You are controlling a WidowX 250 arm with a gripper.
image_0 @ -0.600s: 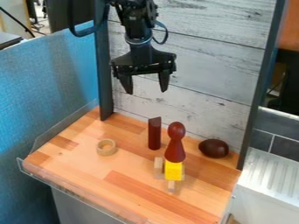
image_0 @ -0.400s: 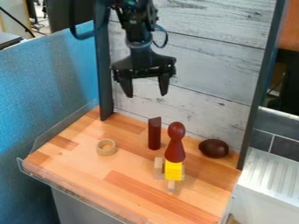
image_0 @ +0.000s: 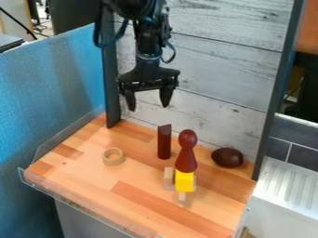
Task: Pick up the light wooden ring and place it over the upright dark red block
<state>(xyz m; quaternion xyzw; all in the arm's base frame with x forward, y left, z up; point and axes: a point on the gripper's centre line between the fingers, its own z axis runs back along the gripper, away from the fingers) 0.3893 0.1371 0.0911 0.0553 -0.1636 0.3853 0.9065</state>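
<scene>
The hand, wide open and holding nothing, has come down a little, so it is now nearer the tall dark red block that stands toward the back edge of the bench, near the round-topped red pin on the yellow cube.

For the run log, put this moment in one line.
hand open, empty, above wooden top | dark red block upright | red knobbed piece on yellow block | tan ring and brown ovoid lying apart
</scene>
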